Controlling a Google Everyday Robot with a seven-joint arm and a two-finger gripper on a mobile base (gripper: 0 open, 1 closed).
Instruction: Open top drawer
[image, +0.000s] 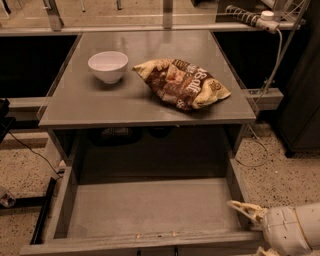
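The top drawer (150, 207) stands pulled out under the grey table top, and its plain grey tray is bare. Its front wall (145, 242) runs along the bottom edge of the camera view; only the top ends of the handle show there. My gripper (252, 230) is at the drawer's right front corner. Its pale fingers are spread apart: the upper fingertip (242, 207) lies over the drawer's right wall, the lower one is cut off by the frame's bottom edge. It holds nothing.
A white bowl (107, 66) and a brown snack bag (182, 82) lie on the table top (140, 105). A cable (272, 65) hangs at the right. Speckled floor shows on both sides, with a dark rail (42, 212) at the left.
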